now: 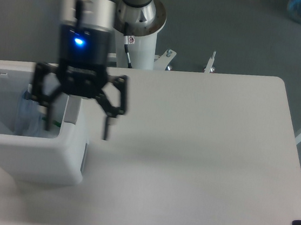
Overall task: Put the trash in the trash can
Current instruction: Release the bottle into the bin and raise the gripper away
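Camera view: the bottle [30,115] lies in the bin [31,156], its direction and label unreadable. The gripper [76,128] hangs blurred over the bin's right rim, jaws spread wide and empty.

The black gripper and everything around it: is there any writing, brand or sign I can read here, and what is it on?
Gripper: a pale band of lettering on its black body, too motion-blurred to read.
White pedestal: a small red-and-white sticker, too small to read.
Trash can: no text visible.
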Robot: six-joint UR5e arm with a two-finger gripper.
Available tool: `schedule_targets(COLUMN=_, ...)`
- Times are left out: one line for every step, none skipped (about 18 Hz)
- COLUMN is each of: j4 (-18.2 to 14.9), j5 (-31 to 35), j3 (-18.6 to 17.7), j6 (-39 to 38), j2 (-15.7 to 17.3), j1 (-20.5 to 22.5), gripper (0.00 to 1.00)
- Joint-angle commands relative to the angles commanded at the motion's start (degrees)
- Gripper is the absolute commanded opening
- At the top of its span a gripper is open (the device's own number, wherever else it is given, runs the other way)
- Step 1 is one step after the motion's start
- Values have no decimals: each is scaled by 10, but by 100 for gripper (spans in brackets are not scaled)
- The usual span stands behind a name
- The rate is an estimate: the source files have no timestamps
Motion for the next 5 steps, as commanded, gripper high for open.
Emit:
schedule_targets(j4=0, j5=-1, j3=-6, j6=32, j2=0, j1=8, gripper=100)
schedule_targets(j4=0, j5=-1, j3=-13, j6=61, j2=1, j1=11, gripper=100)
schedule_targets(j4=-1, j5=-1, j3=-15, j6=78, j2=1, j1=13, gripper=100)
schedule_targets(j4=-2, j5=-1, j3=-19, j6=86, j2=2, j1=14, gripper=100)
schedule_targets(j4=-1, j5=-2, j3=-26, j6=86, j2=2, j1=18, gripper=100)
